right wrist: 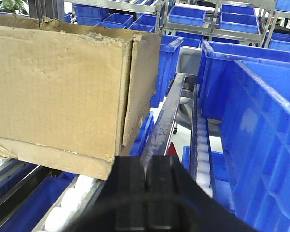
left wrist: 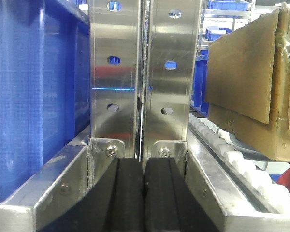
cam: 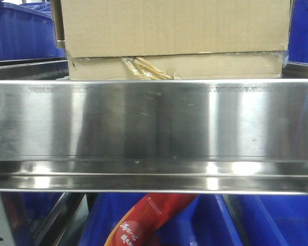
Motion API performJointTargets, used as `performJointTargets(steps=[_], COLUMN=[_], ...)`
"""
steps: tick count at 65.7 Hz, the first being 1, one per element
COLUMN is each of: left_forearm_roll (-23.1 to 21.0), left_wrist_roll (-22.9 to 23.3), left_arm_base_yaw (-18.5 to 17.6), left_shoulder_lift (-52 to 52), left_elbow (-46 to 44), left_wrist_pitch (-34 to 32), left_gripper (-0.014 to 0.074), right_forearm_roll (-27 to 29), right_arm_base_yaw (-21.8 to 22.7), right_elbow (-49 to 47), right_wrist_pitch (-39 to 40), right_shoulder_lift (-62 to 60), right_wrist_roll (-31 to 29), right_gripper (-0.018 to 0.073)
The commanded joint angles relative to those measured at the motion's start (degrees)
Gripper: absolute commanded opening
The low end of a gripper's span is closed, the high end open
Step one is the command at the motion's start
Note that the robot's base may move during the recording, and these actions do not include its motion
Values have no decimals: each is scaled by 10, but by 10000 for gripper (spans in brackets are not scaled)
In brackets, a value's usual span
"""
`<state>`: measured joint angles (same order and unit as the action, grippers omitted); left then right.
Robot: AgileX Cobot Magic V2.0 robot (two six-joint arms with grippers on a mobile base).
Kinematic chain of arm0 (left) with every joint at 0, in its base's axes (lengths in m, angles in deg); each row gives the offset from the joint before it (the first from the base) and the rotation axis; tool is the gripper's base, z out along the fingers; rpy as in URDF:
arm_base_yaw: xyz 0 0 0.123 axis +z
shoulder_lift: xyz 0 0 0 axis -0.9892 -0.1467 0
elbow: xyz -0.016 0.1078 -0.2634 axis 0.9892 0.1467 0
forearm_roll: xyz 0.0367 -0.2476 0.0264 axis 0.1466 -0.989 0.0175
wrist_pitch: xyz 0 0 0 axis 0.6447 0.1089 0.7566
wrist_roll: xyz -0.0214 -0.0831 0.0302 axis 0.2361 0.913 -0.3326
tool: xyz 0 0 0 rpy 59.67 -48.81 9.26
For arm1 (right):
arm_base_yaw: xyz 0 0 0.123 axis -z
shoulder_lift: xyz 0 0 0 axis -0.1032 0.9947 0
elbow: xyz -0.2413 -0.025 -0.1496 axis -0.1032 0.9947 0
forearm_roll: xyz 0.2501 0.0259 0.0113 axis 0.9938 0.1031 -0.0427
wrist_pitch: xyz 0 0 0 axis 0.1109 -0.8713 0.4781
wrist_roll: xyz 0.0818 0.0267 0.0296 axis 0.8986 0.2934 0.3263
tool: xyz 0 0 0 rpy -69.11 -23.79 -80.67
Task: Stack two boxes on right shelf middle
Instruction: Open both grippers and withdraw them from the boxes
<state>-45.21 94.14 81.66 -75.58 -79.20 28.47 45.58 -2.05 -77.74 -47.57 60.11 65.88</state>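
Observation:
Two brown cardboard boxes sit stacked on the steel shelf (cam: pixel 154 123). The upper box (cam: pixel 174 25) rests on a flatter lower box (cam: pixel 220 66) with torn tan tape at its front seam. In the left wrist view the stack (left wrist: pixel 241 72) stands on white rollers, to the right of my left gripper (left wrist: pixel 143 166), which is shut on nothing in front of the perforated uprights (left wrist: pixel 115 72). The right wrist view has the upper box (right wrist: pixel 58 92) up and to the left of my right gripper (right wrist: pixel 146 164), also shut and holding nothing, apart from the boxes.
Blue plastic bins flank the stack (cam: pixel 20 31) (cam: pixel 304 31) and fill the level below (cam: pixel 256 220). A red printed packet (cam: pixel 143 220) lies under the shelf lip. A large blue bin (right wrist: pixel 261 135) stands close on the right gripper's right, another (left wrist: pixel 34 87) by the left gripper.

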Motion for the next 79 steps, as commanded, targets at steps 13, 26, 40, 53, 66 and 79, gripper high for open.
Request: performJointTargets(steps=[13,26,40,53,66,79], left_forearm_roll=[-4,-4,-4,-4,-4,-4], left_wrist_roll=[0,0,0,0,0,0], left_arm_base_yaw=[2,2,2,2,2,2], left_shoulder_lift=[3,3,3,3,3,3], left_elbow=[-1,-1,-1,-1,-1,-1], left_wrist_pitch=[-10,-10,-10,-10,-10,-10], left_gripper=[-111,-111,-111,-111,-111,-111], right_forearm_roll=[-4,-4,-4,-96,-107,-107], right_arm_base_yaw=[3,3,3,23,55,86], right_elbow=[2,2,2,49,129,229], right_wrist_pitch=[16,16,16,99,131,167], right_shoulder_lift=[-3,-3,-3,-21,-79,-158], right_wrist_roll=[-4,-4,1,129,142,142], right_gripper=[-155,-155,-155,-155,-155,-155])
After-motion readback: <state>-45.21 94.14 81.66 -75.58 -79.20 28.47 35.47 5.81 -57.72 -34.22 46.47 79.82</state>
